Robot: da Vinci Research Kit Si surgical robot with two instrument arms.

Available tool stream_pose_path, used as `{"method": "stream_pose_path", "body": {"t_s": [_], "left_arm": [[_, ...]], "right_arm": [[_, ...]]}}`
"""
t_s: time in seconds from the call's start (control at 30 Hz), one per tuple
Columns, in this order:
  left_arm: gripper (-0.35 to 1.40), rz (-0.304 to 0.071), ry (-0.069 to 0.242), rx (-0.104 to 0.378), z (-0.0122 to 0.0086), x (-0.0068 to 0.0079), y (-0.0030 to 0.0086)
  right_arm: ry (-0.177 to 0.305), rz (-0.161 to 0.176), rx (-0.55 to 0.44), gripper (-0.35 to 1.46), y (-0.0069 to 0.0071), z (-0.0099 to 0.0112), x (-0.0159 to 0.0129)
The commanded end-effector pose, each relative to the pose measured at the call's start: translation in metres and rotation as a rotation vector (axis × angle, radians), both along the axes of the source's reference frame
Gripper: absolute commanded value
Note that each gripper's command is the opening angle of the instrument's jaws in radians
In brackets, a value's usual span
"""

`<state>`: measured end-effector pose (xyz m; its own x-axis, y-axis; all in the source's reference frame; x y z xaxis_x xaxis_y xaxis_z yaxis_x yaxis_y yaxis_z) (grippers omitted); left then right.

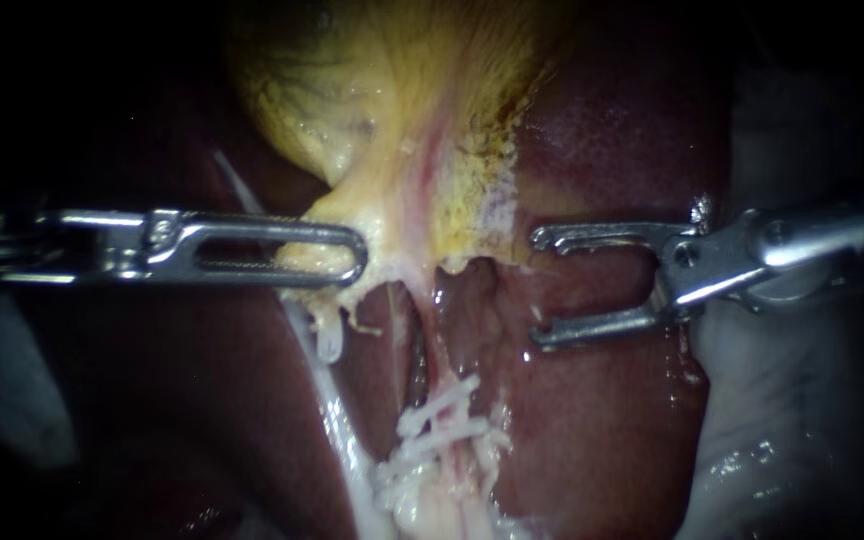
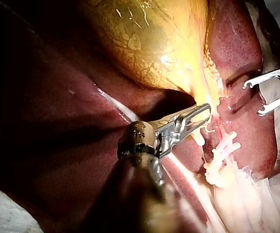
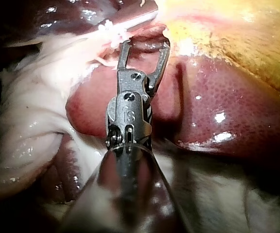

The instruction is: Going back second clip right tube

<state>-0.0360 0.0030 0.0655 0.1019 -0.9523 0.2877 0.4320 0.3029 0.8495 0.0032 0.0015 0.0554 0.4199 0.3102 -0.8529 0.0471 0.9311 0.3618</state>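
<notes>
The yellow gallbladder (image 1: 352,90) narrows to a neck, and my left instrument (image 1: 352,255) is shut on that neck's lower edge. The left wrist view shows the same grip (image 2: 200,115) below the gallbladder (image 2: 154,43). Below the neck, pale tubes run down to a cluster of white clips (image 1: 442,420) (image 2: 222,155) that cross them. My right instrument (image 1: 537,290) hangs over the dark red liver (image 1: 602,430), to the right of the tubes, its jaws wide open and holding nothing. In its own view the open jaws (image 3: 145,46) stop just short of the clips (image 3: 113,29).
A white strand of tissue (image 1: 327,400) runs down the left of the tubes. Pale wet tissue or cloth (image 1: 802,420) lies beyond the liver's right edge and beside my right instrument's shaft (image 3: 28,121). The liver (image 3: 217,97) fills the field around the tubes.
</notes>
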Motion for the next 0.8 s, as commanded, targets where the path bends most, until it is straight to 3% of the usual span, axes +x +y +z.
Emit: {"method": "stream_pose_path", "body": {"t_s": [0.03, 0.27, 0.43, 0.63, 0.8], "left_arm": [[-0.35, 0.001, -0.003, -0.002, 0.0006, -0.0002, 0.0001], [-0.35, 0.01, -0.006, -0.01, 0.0045, -0.0019, 0.0012], [-0.35, 0.02, 0.003, -0.013, 0.0065, -0.0032, 0.0009], [-0.35, 0.039, 0.011, -0.019, 0.0079, -0.0042, 0.0002], [-0.35, 0.039, 0.01, -0.012, 0.0079, -0.0042, 0.0001]], "right_arm": [[0.0, 0.0, 0.0, 0.5, 0.0, 0.0, 0.0], [0.0, -0.001, 0.0, 0.5, 0.0, 0.0, -0.0002], [0.001, -0.002, 0.0, 0.5, -0.0001, -0.0001, -0.0003], [0.001, -0.002, 0.0, 0.5, -0.0002, -0.0002, -0.0003], [0.005, 0.002, 0.001, 0.5, -0.0002, -0.0003, -0.0003]]}}
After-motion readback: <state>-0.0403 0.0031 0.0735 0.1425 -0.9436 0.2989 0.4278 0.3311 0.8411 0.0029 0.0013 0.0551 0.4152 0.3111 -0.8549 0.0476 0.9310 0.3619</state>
